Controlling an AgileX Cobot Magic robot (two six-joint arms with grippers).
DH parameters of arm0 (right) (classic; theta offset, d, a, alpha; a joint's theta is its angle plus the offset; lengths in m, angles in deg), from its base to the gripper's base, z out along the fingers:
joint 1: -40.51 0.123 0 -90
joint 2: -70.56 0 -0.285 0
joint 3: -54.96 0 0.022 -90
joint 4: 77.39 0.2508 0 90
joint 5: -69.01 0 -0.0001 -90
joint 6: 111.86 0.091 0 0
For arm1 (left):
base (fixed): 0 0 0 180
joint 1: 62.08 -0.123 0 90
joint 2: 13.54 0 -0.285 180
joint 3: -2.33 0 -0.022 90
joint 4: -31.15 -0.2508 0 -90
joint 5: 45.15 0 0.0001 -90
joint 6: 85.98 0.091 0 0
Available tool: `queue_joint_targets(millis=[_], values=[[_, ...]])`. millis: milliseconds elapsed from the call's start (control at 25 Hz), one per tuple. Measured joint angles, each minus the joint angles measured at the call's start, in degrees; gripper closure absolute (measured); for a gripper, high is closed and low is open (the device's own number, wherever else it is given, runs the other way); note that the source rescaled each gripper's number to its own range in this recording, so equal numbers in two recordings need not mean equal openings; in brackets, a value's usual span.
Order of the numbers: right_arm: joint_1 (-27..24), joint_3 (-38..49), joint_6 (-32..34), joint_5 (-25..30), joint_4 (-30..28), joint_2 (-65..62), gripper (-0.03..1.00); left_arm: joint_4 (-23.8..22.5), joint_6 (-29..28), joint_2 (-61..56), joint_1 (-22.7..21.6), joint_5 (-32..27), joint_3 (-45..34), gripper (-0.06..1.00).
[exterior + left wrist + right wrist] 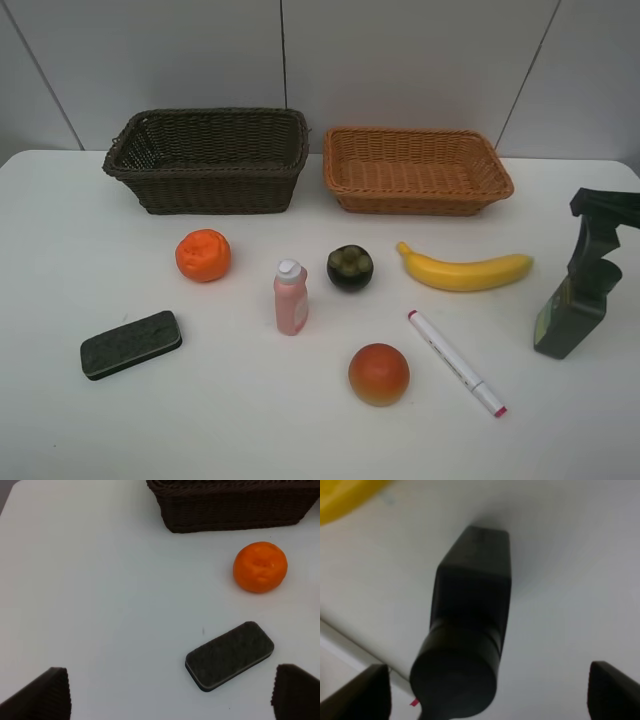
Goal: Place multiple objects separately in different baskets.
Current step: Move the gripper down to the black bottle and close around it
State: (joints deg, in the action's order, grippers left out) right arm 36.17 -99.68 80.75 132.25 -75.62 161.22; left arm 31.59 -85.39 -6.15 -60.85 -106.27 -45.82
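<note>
Counter [60, 230] is white, w/ a wall at the back. Two baskets sit along the back edge w/ a narrow gap btw them: the deeper dark basket [215, 190] on the L, the shallower tan basket [415, 200] on the R.

All objs lie on the counter, outside the baskets. Orange [203, 255] sits in front of the dark basket, w/ a bare strip btw them. Eraser [131, 344] lies flat nr the front L, apart from the edge. Pink bottle [291, 298] stands upright mid-counter, mangosteen [350, 267] nr it on the R, not touching. Banana [465, 271] lies in front of the tan basket. Red fruit [379, 374] is nr the front, marker [455, 362] beside it, slanted, pink tip frontward. Green bottle [585, 275] stands upright close to the R edge.

L pincer [172, 692] is released, fingers wide, over bare counter; eraser just ahead, orange and the dark basket's wall beyond. R pincer [490, 690] is released, fingers wide, around the green bottle's upper part, touching neither side.
</note>
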Motion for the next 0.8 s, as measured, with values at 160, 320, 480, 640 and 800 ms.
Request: queue_joint_targets(millis=[160, 320, 480, 640, 800], values=[[0.00, 1.02, -0.22, -1.86, 0.95, 0.35, -0.01, 0.00, 0.00, 0.00, 0.00, 0.00, 0.00, -0.06], [0.00, 1.02, -0.87, -2.81, 1.00, 2.71, -0.01, 0.00, 0.00, 0.00, 0.00, 0.00, 0.00, -0.06], [0.33, 1.02, -1.10, -4.65, 0.99, 6.34, -0.01, 0.00, 0.00, 0.00, 0.00, 0.00, 0.00, -0.06], [0.67, 1.02, -1.17, -6.98, 1.18, 9.10, -0.01, 0.00, 0.00, 0.00, 0.00, 0.00, 0.00, -0.06], [0.67, 1.02, -1.24, -8.09, 1.50, 11.17, -0.01, 0.00, 0.00, 0.00, 0.00, 0.00, 0.00, -0.06]])
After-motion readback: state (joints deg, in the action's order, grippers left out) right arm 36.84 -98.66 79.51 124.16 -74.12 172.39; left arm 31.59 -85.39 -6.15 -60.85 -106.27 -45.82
